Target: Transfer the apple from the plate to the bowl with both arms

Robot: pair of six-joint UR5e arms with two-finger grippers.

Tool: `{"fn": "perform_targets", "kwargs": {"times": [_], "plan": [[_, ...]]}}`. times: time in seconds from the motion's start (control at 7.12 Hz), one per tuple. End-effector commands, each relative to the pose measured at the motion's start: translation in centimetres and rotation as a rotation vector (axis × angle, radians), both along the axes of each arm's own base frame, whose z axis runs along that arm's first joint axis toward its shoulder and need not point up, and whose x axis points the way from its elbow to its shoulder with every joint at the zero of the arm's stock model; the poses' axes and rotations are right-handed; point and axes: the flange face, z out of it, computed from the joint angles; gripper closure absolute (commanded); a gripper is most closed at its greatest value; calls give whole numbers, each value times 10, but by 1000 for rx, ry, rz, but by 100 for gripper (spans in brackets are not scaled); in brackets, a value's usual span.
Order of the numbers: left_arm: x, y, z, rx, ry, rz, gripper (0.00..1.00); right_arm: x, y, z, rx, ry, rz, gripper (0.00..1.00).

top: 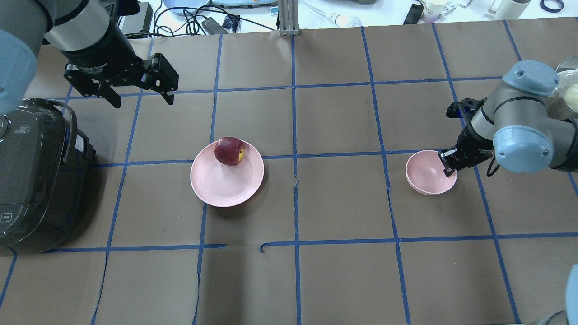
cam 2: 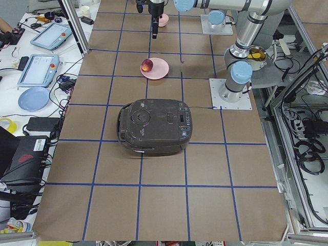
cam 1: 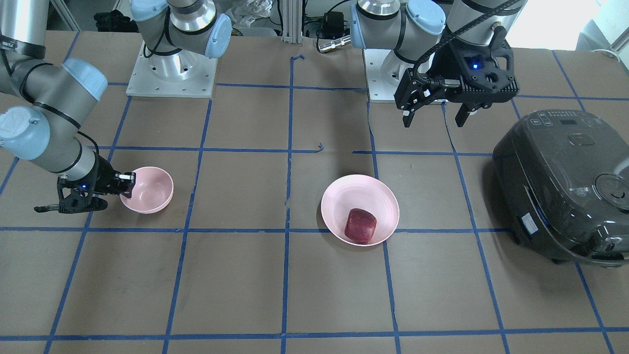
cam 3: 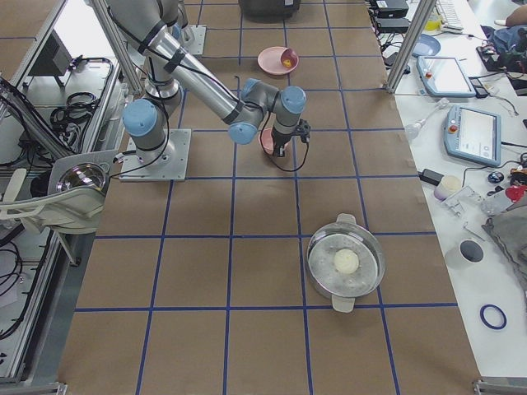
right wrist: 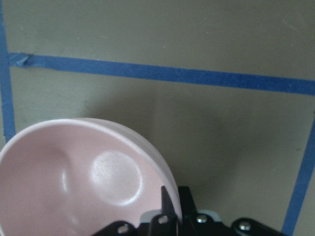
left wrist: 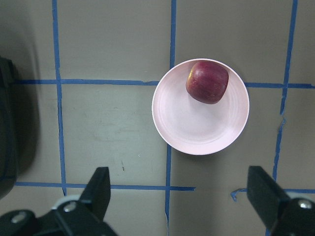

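The dark red apple (cam 1: pixel 360 225) lies on the wide pale pink plate (cam 1: pixel 344 196) near mid-table, at the plate's far edge in the overhead view, where apple (top: pixel 229 151) and plate (top: pixel 226 185) both show. My left gripper (top: pixel 143 101) is open and empty, held high, up and to the left of the plate in that view. Its wrist view looks down on the apple (left wrist: pixel 207 81) and the plate (left wrist: pixel 197 128). My right gripper (top: pixel 448 169) is shut on the rim of the small pink bowl (top: pixel 426 174). The right wrist view shows the empty bowl (right wrist: pixel 74 182) pinched at its rim.
A dark rice cooker (top: pixel 31 176) stands at the table's left end, close to the left arm. A metal pot with a lid (cam 3: pixel 346 262) stands at the right end. Blue tape lines grid the brown table.
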Motion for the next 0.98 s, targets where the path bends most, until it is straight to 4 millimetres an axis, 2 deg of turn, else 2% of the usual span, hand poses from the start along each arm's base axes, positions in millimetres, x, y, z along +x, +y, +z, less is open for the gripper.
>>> {"fn": "perform_targets", "kwargs": {"times": [0.0, 0.14, 0.28, 0.42, 0.56, 0.7, 0.84], "plan": [[0, 0, 0, 0, 0, 1, 0, 25, -15, 24, -18, -29, 35, 100], [1, 0, 0, 0, 0, 2, 0, 61, -20, 35, -38, -44, 31, 100], [1, 1, 1, -2, 0, 2, 0, 99, -17, 36, -33, -54, 23, 100], [1, 0, 0, 0, 0, 2, 0, 135, -13, 30, -24, -107, 33, 100], [0, 1, 1, -2, 0, 1, 0, 151, -9, 27, -16, -114, 61, 100], [0, 1, 2, -3, 0, 1, 0, 156, 1, 14, 13, -136, 62, 100], [0, 1, 1, -2, 0, 1, 0, 167, 10, -3, 15, -245, 48, 100]]}}
